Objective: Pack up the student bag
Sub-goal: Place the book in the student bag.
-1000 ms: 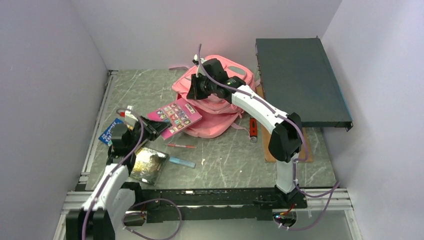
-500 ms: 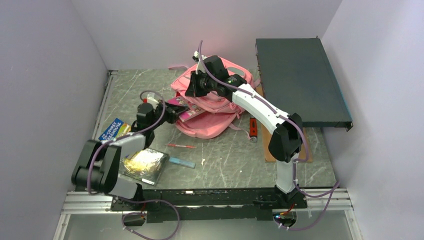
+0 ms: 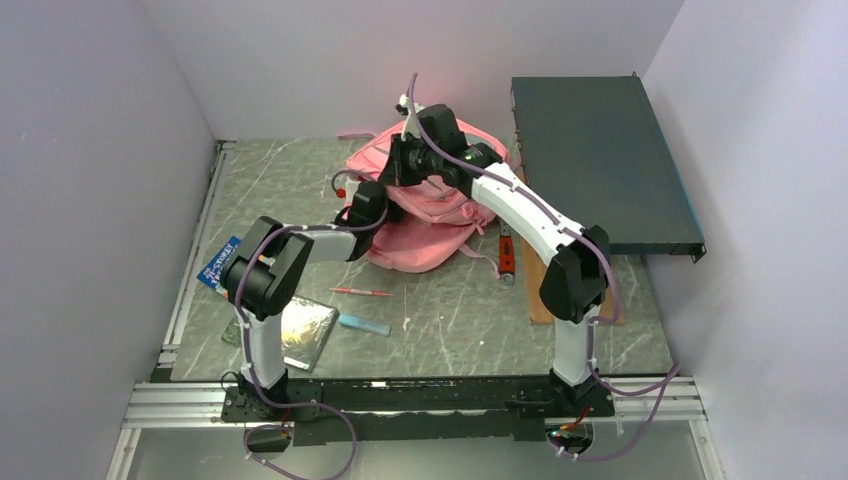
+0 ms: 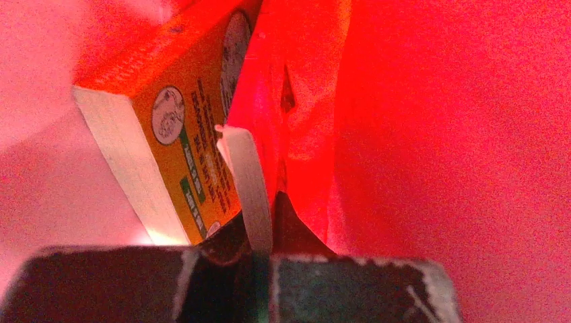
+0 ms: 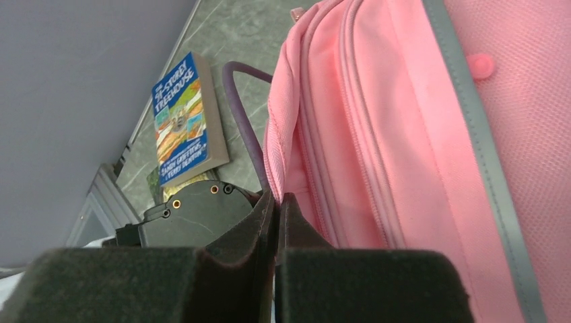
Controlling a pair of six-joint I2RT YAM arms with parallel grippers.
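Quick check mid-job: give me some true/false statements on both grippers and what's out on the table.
1. The left gripper is inside the student bag. True.
2. The left gripper is empty. False: it pinches a thin booklet.
3. The right gripper is open, clear of the bag. False: it is shut on the bag's pink rim.
4. The blue book is packed. False: it lies on the table near the left wall.
5. A red pen lies on the table in front of the bag. True.
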